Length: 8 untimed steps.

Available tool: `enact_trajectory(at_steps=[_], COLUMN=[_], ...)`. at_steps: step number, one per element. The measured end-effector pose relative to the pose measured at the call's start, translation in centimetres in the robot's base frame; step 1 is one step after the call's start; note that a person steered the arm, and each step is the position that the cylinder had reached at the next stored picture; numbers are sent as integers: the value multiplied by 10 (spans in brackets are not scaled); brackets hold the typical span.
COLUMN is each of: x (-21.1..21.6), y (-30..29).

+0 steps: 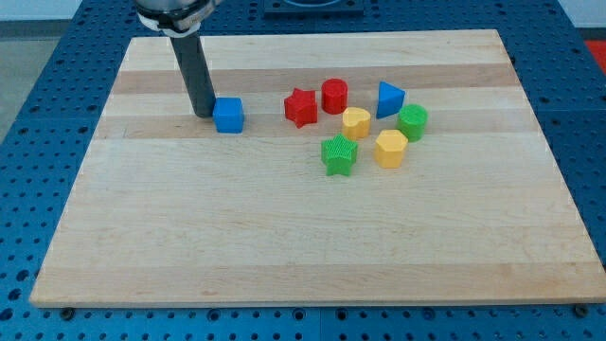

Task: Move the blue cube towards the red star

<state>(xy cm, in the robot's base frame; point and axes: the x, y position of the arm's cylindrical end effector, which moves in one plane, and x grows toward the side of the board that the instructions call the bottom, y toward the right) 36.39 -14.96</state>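
The blue cube (228, 115) sits on the wooden board left of centre, near the view's top. The red star (301, 107) lies to its right, about a cube's width and a half away. My tip (204, 114) rests on the board just left of the blue cube, touching or nearly touching its left face. The dark rod rises from there to the view's top.
Right of the red star lie a red cylinder (334, 96), a blue triangle (389, 98), a green cylinder (413, 122), a yellow rounded block (356, 123), a yellow hexagon (390, 149) and a green star (339, 155). The board (284, 237) sits on a blue perforated table.
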Motion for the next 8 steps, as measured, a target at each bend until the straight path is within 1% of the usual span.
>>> enact_trajectory(at_steps=[1,2,4,6,7,8], x=[14,19,-9,-2,10,11], y=[8,33,43,83,86,86])
